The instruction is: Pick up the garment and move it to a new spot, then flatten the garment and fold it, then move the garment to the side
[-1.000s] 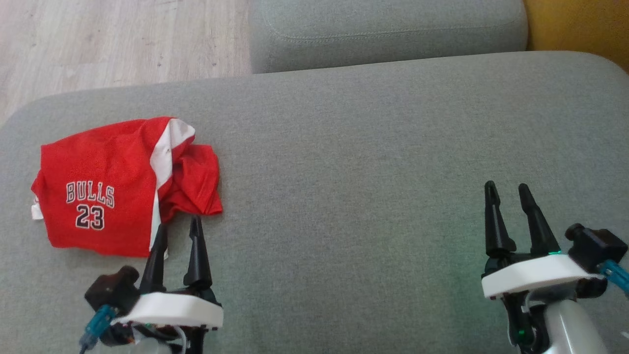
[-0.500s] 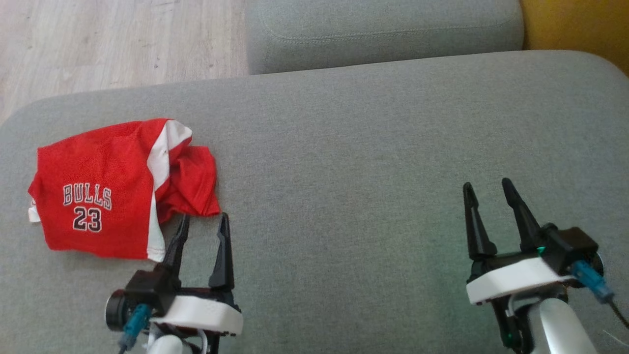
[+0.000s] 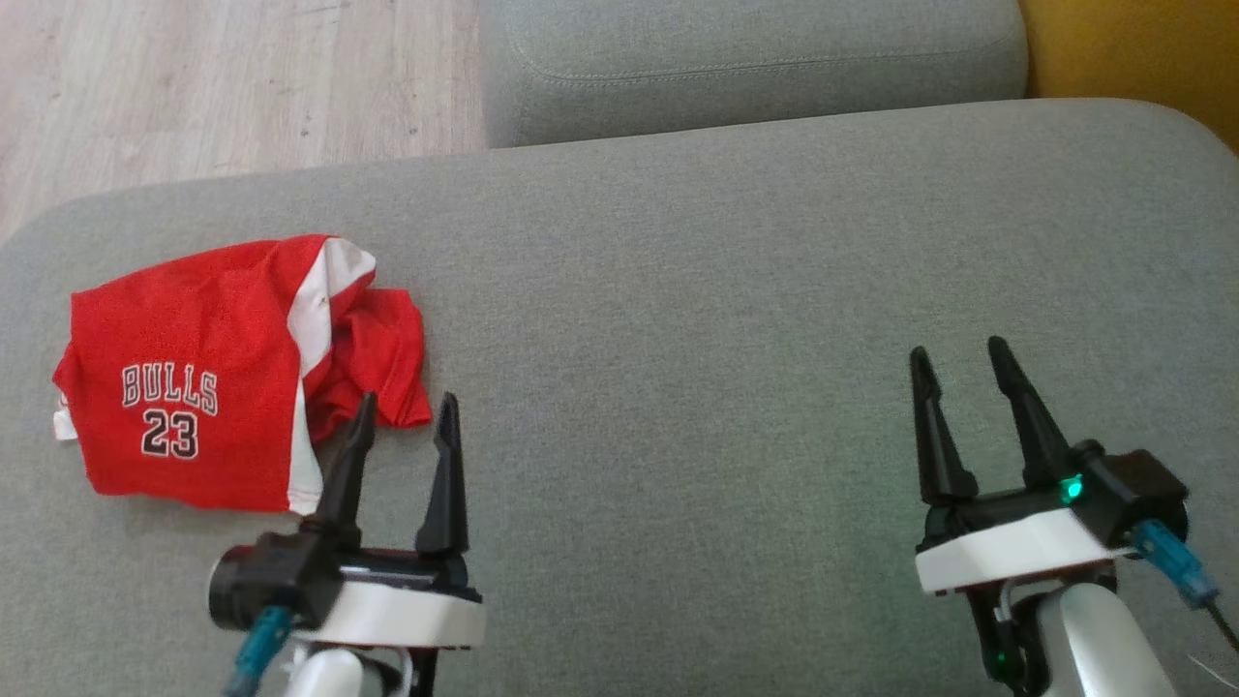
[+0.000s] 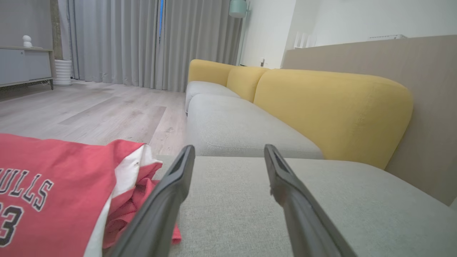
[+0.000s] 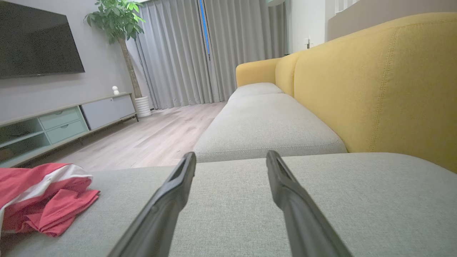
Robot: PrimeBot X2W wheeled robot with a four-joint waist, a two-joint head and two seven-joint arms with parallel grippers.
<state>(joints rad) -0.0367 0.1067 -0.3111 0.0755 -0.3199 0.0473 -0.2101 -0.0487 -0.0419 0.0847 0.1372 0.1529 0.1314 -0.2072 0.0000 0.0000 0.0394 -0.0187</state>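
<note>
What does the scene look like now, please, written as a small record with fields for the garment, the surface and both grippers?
garment: red jersey with a white stripe, printed BULLS 23, bunched on its right side
surface: grey sofa cushion; the jersey lies on its left part
left gripper: open, empty, at the jersey's near right corner; contact cannot be told
right gripper: open, empty, over bare cushion, far from the jersey
background: wooden floor, yellow backrest
</note>
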